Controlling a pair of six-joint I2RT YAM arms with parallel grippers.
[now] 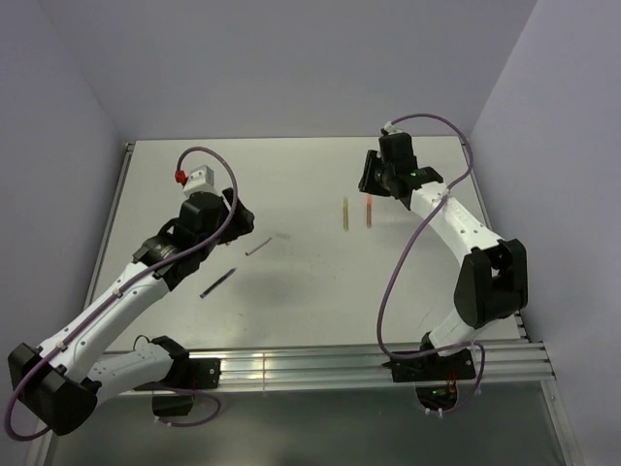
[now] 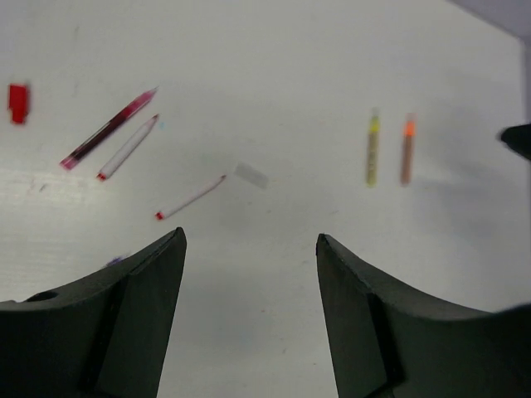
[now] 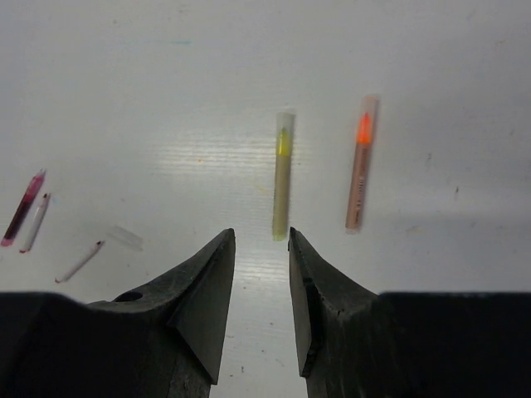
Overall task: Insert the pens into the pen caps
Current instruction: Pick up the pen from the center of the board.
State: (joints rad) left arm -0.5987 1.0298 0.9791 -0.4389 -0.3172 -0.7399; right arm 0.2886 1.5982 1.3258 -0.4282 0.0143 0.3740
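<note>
Two white robot arms reach over a pale grey worktop [image 1: 291, 175], with pens and caps lying between them. The task looks partly done.

Toward the right, a slim olive-yellow pen [image 3: 283, 176] and a slim orange-tipped tan pen [image 3: 360, 164] lie side by side, parallel and apart. Each seems to be capped in clear plastic over its coloured tip.

Toward the left, four pens lie bare, one of them dark blue. A dark red translucent pen [image 2: 108, 129] has a white pen with a red end [image 2: 127, 148] just beside it, and a thinner white pen with a red end [image 2: 191, 197] lies a little apart from them. A loose clear tubular cap [image 2: 250, 175] lies near that thin pen's tip, not touching it. A small red cap [image 2: 18, 103] sits well off beyond the dark red pen.

Count: six pens, two apparently capped and four left to do. Two loose caps are in sight, and two more are not visible.

The left pincer [image 2: 250, 236] hovers above the worktop with its jaws spread wide, released and empty. The right pincer [image 3: 260, 232] hovers just short of the olive-yellow pen's near end, its jaws parted by a narrow gap, grasping nothing.
</note>
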